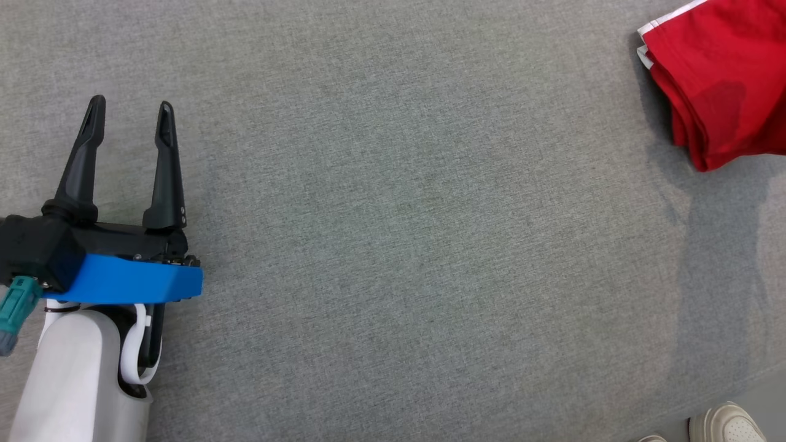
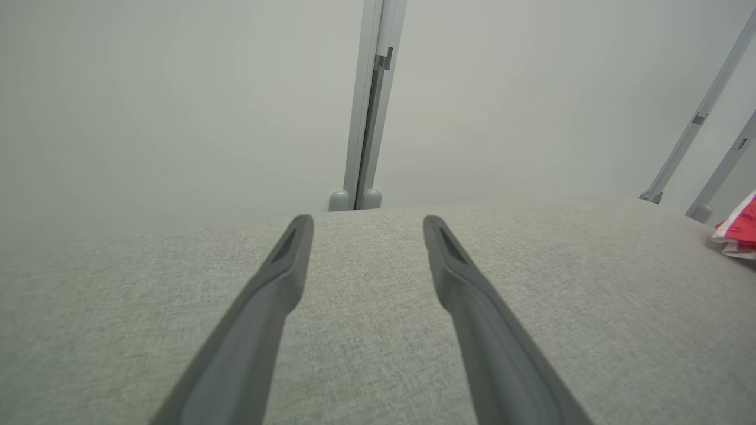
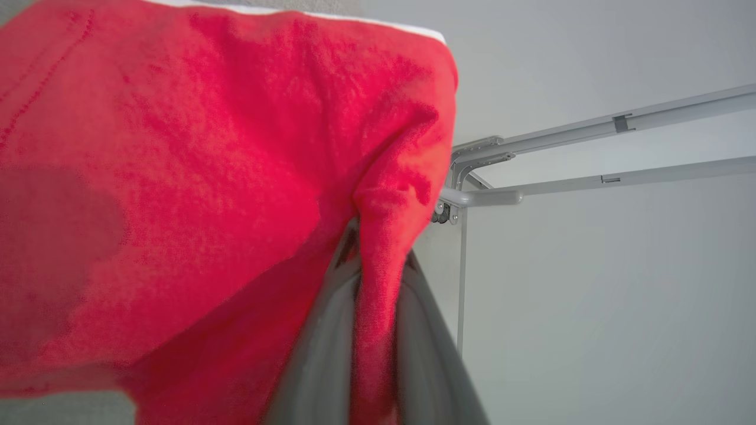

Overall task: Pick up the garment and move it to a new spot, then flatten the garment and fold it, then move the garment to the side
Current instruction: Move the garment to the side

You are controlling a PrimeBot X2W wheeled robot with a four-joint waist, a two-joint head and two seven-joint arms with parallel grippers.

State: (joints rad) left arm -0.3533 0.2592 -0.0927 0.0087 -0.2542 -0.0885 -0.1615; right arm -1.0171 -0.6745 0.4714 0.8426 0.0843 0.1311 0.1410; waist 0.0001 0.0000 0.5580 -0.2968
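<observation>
The garment is red with a white trim, folded into a thick bundle at the far right of the grey cloth-covered table. In the right wrist view my right gripper is shut on a fold of the red garment, cloth pinched between its two fingers. At the lower left of the head view my left gripper stands open above the table, nothing between its fingers. The left wrist view has the left gripper open over bare cloth, with a corner of the garment at the right edge.
A person's pale shoes stand beyond the table's lower right edge. Grey frame rails and a pale wall lie past the table. A post rises behind the table's far edge.
</observation>
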